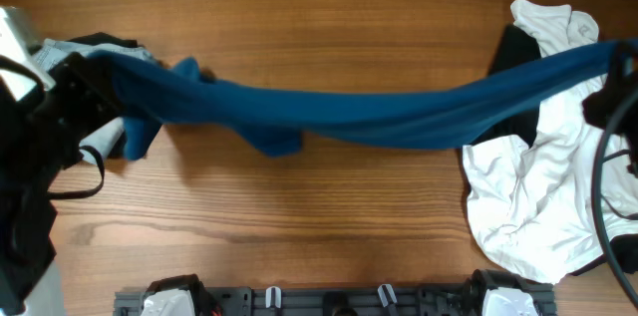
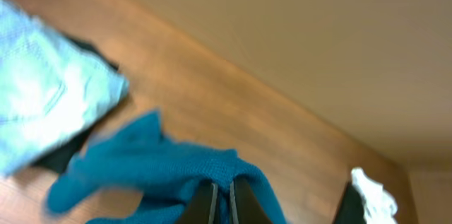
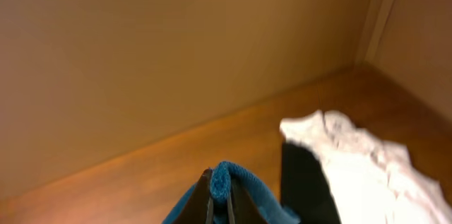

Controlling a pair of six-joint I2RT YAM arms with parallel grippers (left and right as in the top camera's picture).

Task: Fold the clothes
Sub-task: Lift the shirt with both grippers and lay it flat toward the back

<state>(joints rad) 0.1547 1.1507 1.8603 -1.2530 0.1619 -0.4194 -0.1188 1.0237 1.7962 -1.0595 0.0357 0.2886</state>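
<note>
While my left gripper (image 2: 221, 197) and right gripper (image 3: 219, 199) each pinch an end of the blue shirt (image 1: 339, 117), it hangs stretched over the bench (image 1: 299, 216). I should lower it flat and slow.

The left wrist view was blurred throughout, and its bottom edge cut the left gripper (image 2: 223, 194) down to finger stubs. The right gripper (image 3: 219, 196) was cropped the same way in its own view. From overhead, both grippers' fingers were hidden by the ends of the deep-blue fabric shirt (image 1: 379, 117). The left arm (image 1: 30, 157) and right arm (image 1: 618, 102) ran off the side edges. The pale-blue denim jeans (image 1: 60, 54) showed as a sliver behind the left arm. The black fabric garment (image 1: 513, 57) lay mostly under the shirt and the crumpled white fabric garment (image 1: 538, 196).
</note>
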